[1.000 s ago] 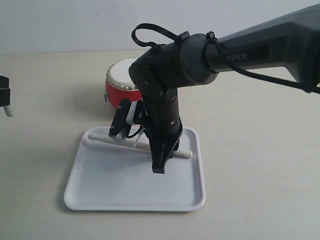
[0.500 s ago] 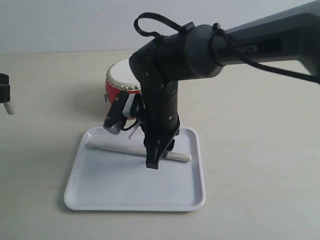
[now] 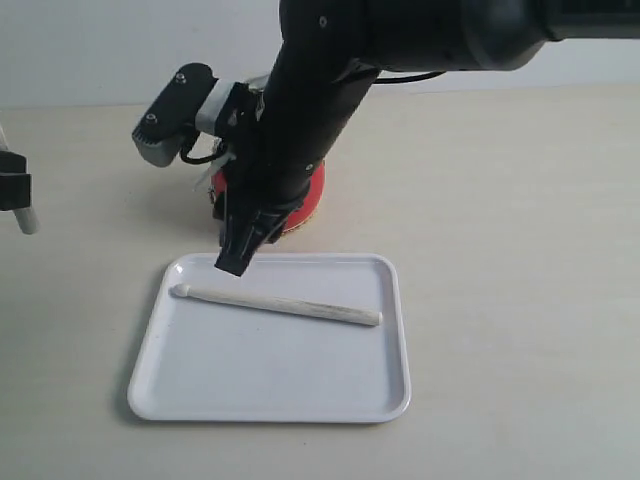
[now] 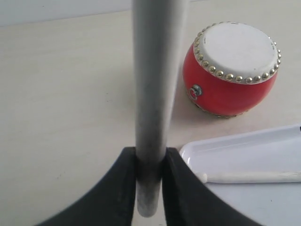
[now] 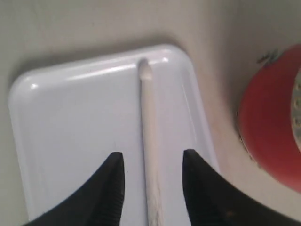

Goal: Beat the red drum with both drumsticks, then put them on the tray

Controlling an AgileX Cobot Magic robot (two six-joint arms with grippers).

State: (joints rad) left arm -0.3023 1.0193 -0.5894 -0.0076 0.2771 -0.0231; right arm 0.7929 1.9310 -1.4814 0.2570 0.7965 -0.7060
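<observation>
Right hand point(image 3: 240, 258) is hanging spread above the tray point(image 3: 385, 385), its arm hiding most of the drum point(image 3: 312, 198); left hand point(image 4: 149, 157), nearly cut off, is pinching a drumstick point(image 4: 153, 70).

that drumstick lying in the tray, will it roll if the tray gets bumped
Probably: the drumstick is round and thin, lying loose on the smooth tray. The low rim should likely stop it. It looks stiff and light.
</observation>
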